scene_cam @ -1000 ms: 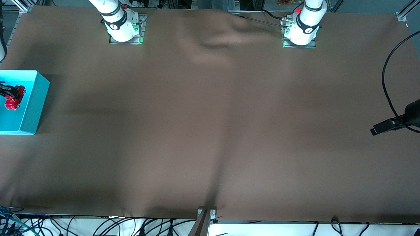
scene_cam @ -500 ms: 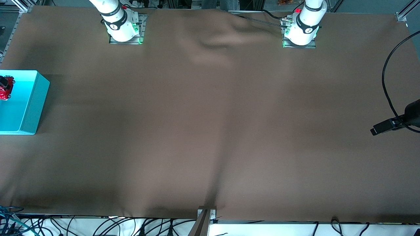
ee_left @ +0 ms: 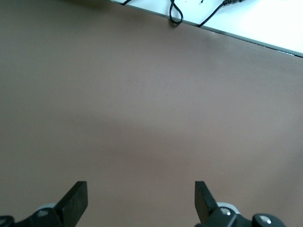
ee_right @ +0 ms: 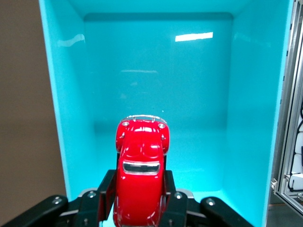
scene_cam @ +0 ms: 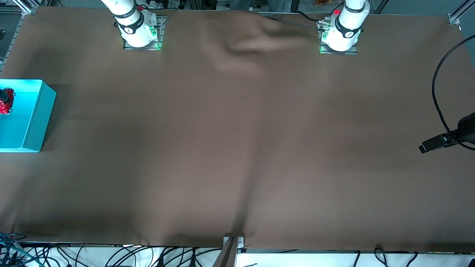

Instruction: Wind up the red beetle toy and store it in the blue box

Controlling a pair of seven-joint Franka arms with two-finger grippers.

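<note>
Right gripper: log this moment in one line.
right gripper: shut on red beetle toy | over blue box | left gripper: open, waiting

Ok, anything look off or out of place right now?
Only the brown table cloth, rumpled between the arm bases. The right gripper holds the red beetle toy over the blue box; the left gripper waits open.

No text, label, brand or number can be read anywhere; the small dark marks on the arm bases are not legible.
</note>
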